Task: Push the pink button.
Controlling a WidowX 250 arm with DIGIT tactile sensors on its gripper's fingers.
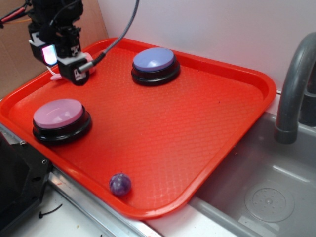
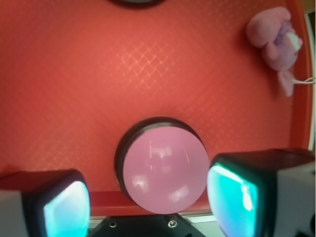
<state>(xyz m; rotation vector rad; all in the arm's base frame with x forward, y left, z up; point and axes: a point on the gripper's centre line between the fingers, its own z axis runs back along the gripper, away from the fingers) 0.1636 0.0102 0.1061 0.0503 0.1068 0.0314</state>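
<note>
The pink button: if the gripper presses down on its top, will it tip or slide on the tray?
The pink button probably will not tip: its black base is wide, low and flat on the red tray. Its smooth, glossy dome could let a fingertip slip if pressed off-centre. An angled push might slide it, though the tray's textured surface should give some grip.

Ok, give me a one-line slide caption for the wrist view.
Open gripper hanging above the pink button on the red tray, pink plush toy off in the corner.

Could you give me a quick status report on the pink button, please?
Gripper open, above tray, holding nothing. Pink button unpressed, framed between fingers. Nothing in the way.
</note>
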